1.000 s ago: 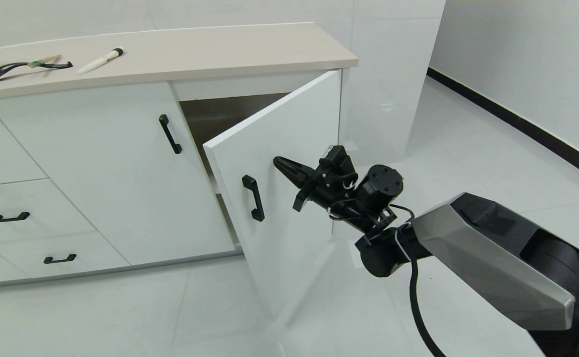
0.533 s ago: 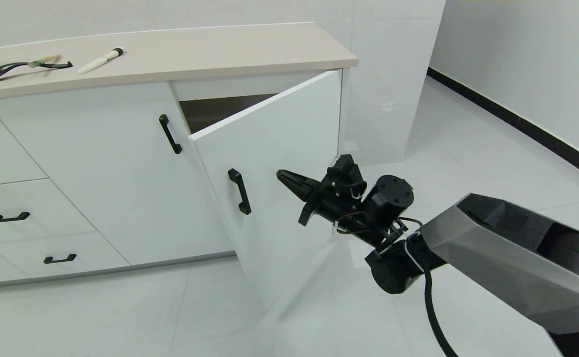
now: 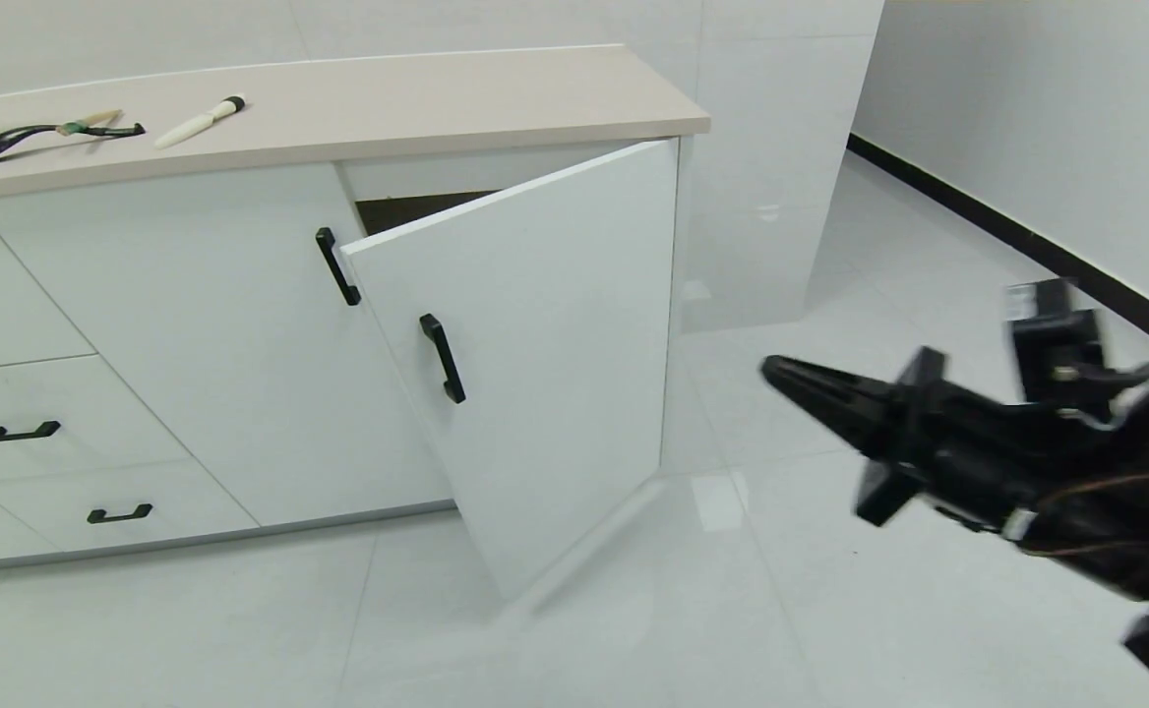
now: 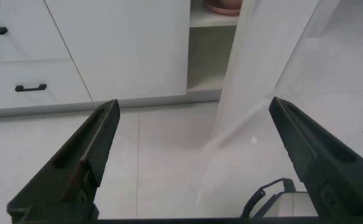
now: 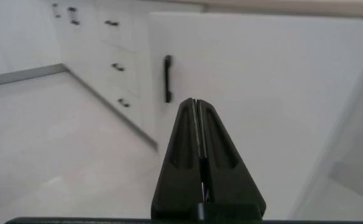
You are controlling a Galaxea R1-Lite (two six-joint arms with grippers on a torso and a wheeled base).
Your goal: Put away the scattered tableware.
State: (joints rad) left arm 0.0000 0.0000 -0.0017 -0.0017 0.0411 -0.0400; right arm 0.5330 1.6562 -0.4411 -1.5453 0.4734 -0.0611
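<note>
Holding right hand [image 3: 781, 374] pinched closed, empty, at 4 o'clock off the ajar cabinet door [image 3: 555, 324], probably clear of its swing, with left hand [image 4: 194, 106] splayed wide, empty.

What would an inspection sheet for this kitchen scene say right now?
Surface: beige countertop over white cabinets.
Job's things: white-handled utensil, black utensil and wooden-handled utensil lie at the countertop's left end; pink dish on the cabinet shelf.
Clutter: nothing seen.
Grippers: left gripper open, facing the open cabinet; right gripper shut, empty, apart from the half-open cabinet door.
Cables: black cable by the left arm.
Surroundings: white floor tiles, black skirting.
</note>
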